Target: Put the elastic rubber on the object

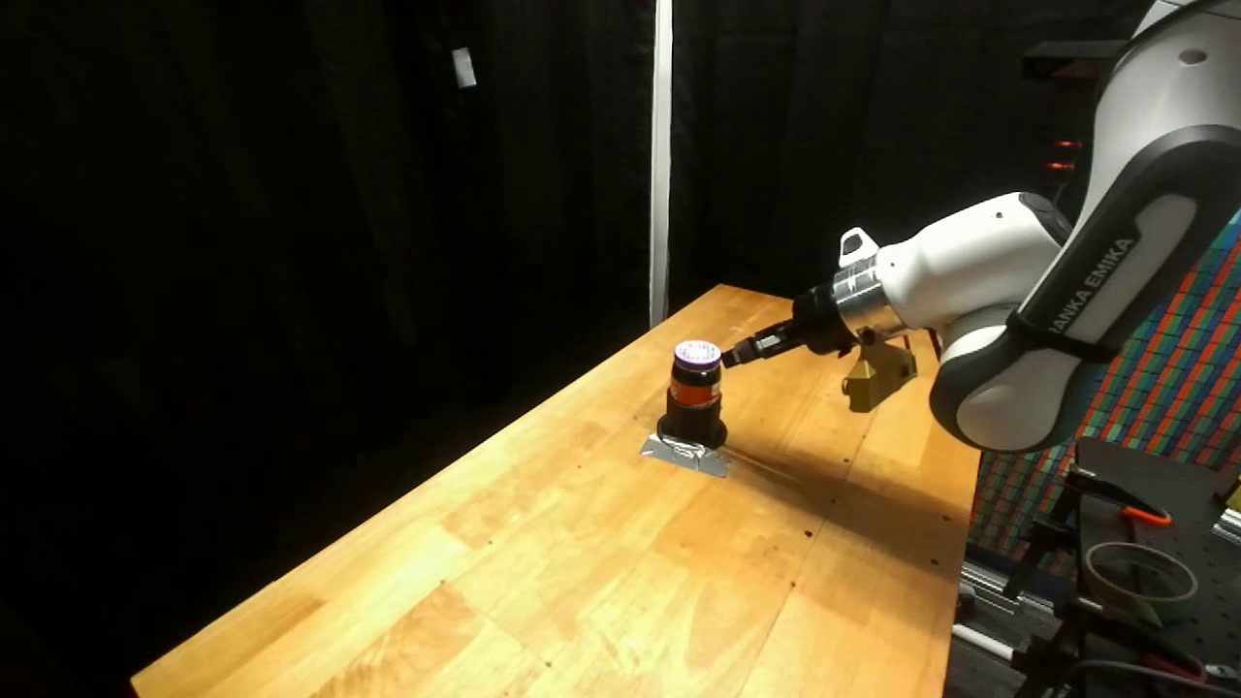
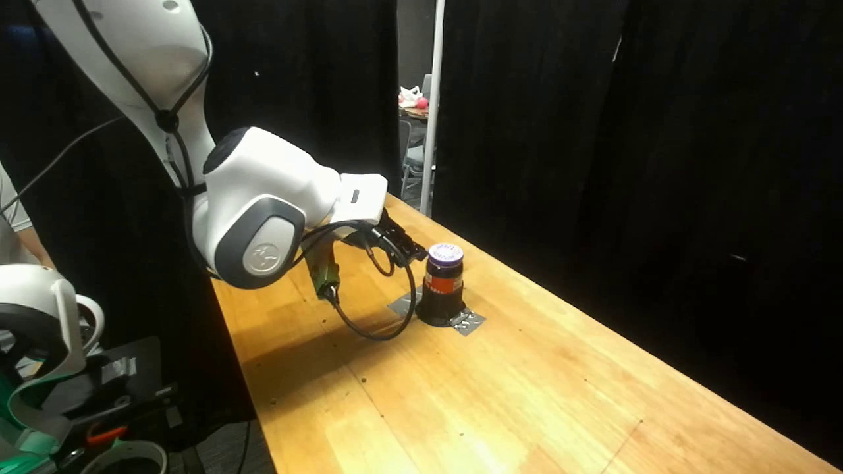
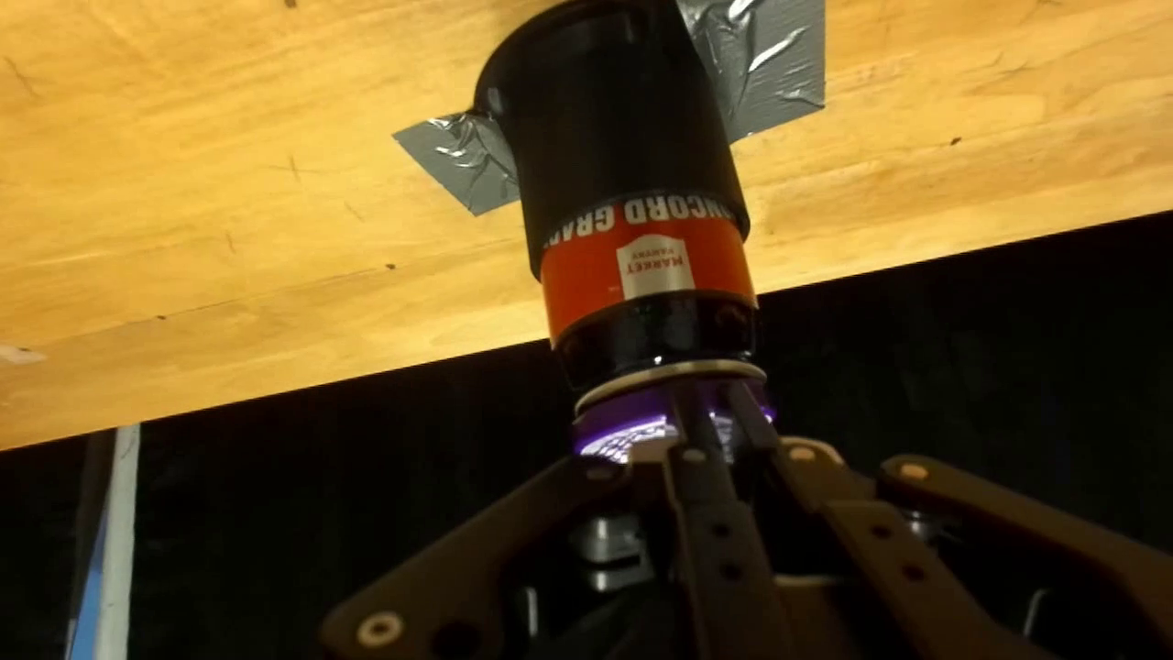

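The object is an upright dark jar (image 1: 694, 395) with an orange-red label and a purple lid, and it shows in both exterior views (image 2: 443, 284). It sits in a black holder (image 3: 614, 128) fixed to the table with silvery-grey tape (image 3: 770, 64). In the wrist view, a thin beige ring (image 3: 673, 369), which looks like the elastic rubber, runs round the jar at the lid's lower edge. My gripper (image 3: 714, 395) tilts down beside the lid, and it shows in both exterior views (image 1: 729, 359) (image 2: 422, 253). Its fingertips are slightly apart, overlapping the lid in view. I cannot tell whether they touch it.
The wooden table (image 1: 582, 543) holds the taped jar near its far long edge, with dark curtains beyond. A black cable (image 2: 379, 337) hangs in a loop from the wrist close to the jar. A side stand (image 1: 1183, 485) with a roll of tape is beside the table.
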Tool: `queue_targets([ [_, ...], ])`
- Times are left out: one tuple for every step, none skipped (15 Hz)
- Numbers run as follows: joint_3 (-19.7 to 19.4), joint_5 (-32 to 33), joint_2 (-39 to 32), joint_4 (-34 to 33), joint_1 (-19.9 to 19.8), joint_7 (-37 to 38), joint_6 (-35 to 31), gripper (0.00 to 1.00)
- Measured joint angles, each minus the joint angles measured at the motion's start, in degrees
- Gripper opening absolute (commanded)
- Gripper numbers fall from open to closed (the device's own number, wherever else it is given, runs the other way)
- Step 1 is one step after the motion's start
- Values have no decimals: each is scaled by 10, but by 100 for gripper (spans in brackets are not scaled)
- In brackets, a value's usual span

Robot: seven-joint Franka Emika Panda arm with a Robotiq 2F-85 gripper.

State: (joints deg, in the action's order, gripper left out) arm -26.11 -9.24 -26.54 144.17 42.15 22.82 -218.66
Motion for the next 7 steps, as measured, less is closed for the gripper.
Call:
queue_targets([
  [41,-29,0,0,-28,-26,-17,35],
  [78,-50,0,0,-55,-46,-33,37],
  [111,-63,0,0,-80,-63,-38,19],
  [140,-68,2,-1,-104,-77,-34,26],
  [161,-68,3,-1,-124,-87,-31,35],
  [172,-68,5,-1,-135,-92,-30,37],
  [175,-68,6,-1,-139,-95,-30,38],
])
